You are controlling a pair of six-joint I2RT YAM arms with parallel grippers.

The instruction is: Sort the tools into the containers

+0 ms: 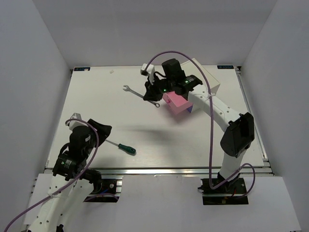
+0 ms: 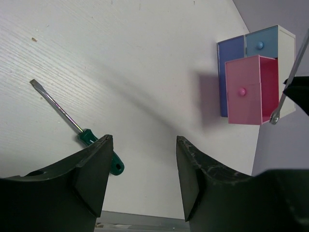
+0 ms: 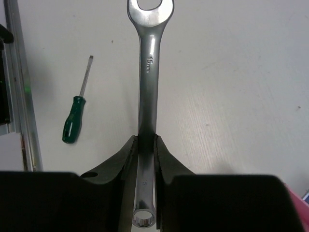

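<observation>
The right gripper [image 3: 146, 145] is clenched on the wrench [image 3: 147, 72], its jaws pinching the shank close to the ring end, so that most of the tool sticks out ahead of the fingers in line with them. It appears to be held up off the tabletop [image 1: 96, 96], toward the far middle. In the top view its long axis runs on a slant, open end toward the far-left corner and ring end just beside the left face of the pink drawer [image 1: 176, 102]. That drawer stands open out of the white cabinet [image 1: 207, 79] at the far right, beside two blue drawers [image 2: 231, 72] that look shut. The coming move turns on this: the drawer lies to the right of the gripper, at the wrench's ring end and not ahead of it, so the tool likely has to go sideways over the drawer. It may need turning, since it looks long for the opening. The shank carries a stamped "15" followed by small letters, probably "mm". I can read no other writing or brand. The left gripper [image 2: 142, 164] hangs released, jaws wide and empty, by the near-left corner. The green-handled screwdriver [image 1: 123, 146] lies flat close by, toward the near edge, its blade pointing back at that gripper. The left arm is plainly the nearer one for it, the right arm for the cabinet.
</observation>
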